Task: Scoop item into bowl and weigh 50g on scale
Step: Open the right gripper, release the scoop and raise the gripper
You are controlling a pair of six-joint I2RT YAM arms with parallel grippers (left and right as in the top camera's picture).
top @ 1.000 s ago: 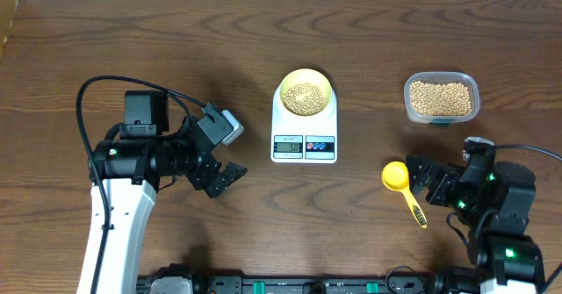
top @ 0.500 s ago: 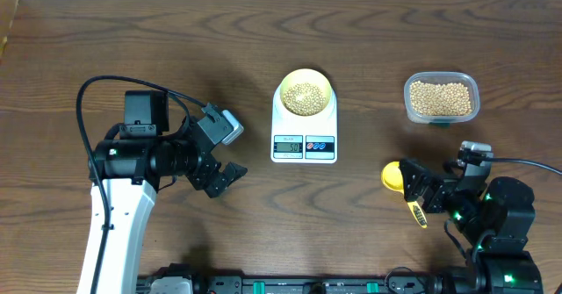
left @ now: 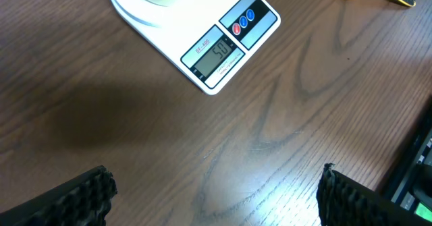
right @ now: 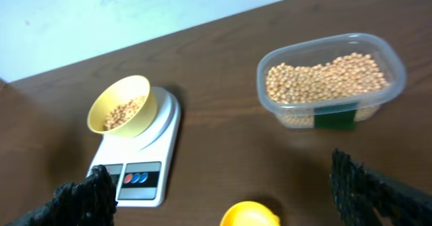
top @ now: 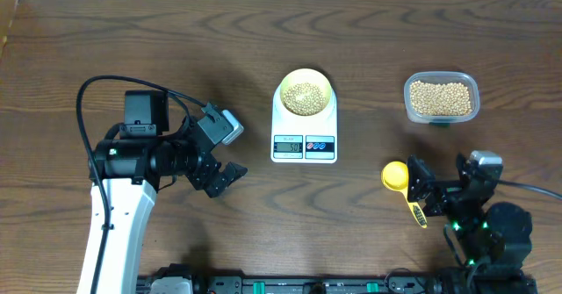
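A pale yellow bowl (top: 284,92) holding a small heap of beige beans (top: 305,95) stands on the round platform of the white scale (top: 304,147), whose display is lit. The left wrist view shows that display (left: 217,55) from close by. My left gripper (top: 224,178) hangs open to the left of the scale, its black pads (left: 81,199) wide apart over bare wood. The right gripper (top: 424,191) is open too, just right of the yellow scoop (top: 397,176) lying on the table, not touching it. From the right wrist I see bowl (right: 128,91), scale (right: 152,148) and scoop (right: 250,216).
A clear plastic tub (top: 442,76) filled with more beans stands at the back right, also in the right wrist view (right: 398,71). Black cables loop behind the left arm. A black rail runs along the table's front edge.
The right arm has risen a little and its gripper has shifted slightly beside the scoop. The left arm, scale, bowl and scoop have not moved.
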